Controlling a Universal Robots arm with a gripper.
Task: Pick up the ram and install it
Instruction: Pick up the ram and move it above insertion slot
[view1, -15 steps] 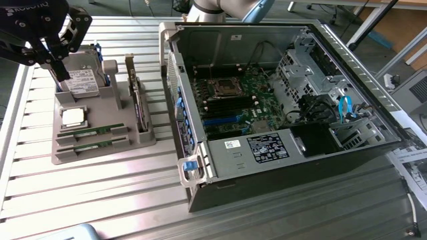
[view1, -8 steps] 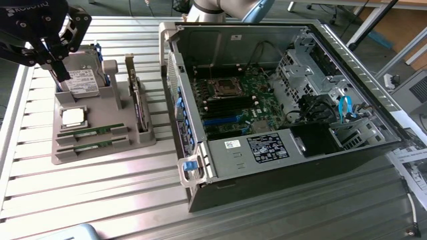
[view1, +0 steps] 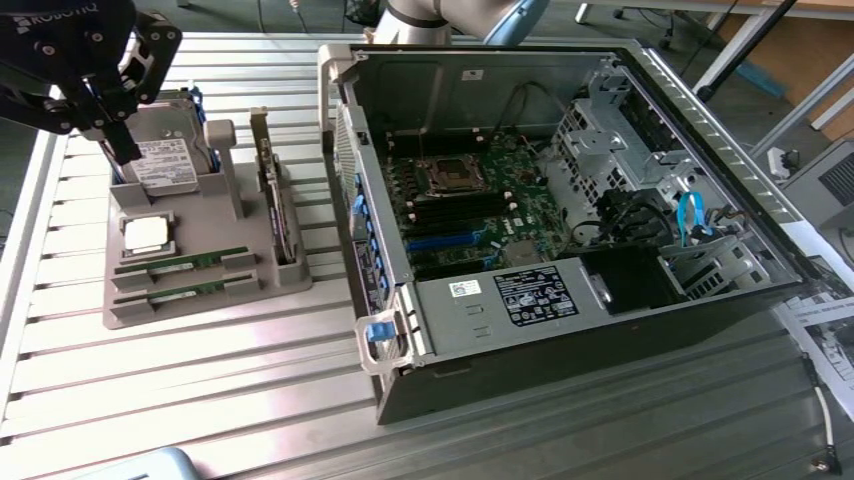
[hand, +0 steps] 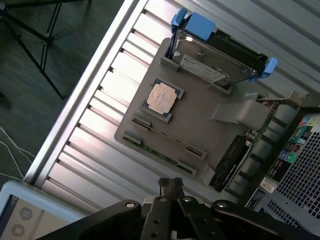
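Green boards first: the ram (view1: 180, 262) stands on edge in its slot on the grey tray (view1: 207, 235). A second ram stick (view1: 171, 293) lies parallel just beside it. Both are seated in the tray and nothing touches them. My jaws are clenched on nothing, fingertips (hand: 164, 189) pressed together, and hang above the tray at its ram end, clear of every part. Of the tray's parts, the hard drive (view1: 167, 150) is farthest from the jaws, standing on edge in its blue-trimmed cradle. The silver processor (view1: 147, 232) lies nearer, and the two sticks lie nearer still, at the end of the tray closest to the jaws. The dark expansion card (view1: 274, 200) stands on edge along the tray's side, between the jaws and the open computer case (view1: 561, 200), whose motherboard (view1: 467, 200) is exposed. Tray and case rest on the slatted metal worktop (view1: 200, 400).
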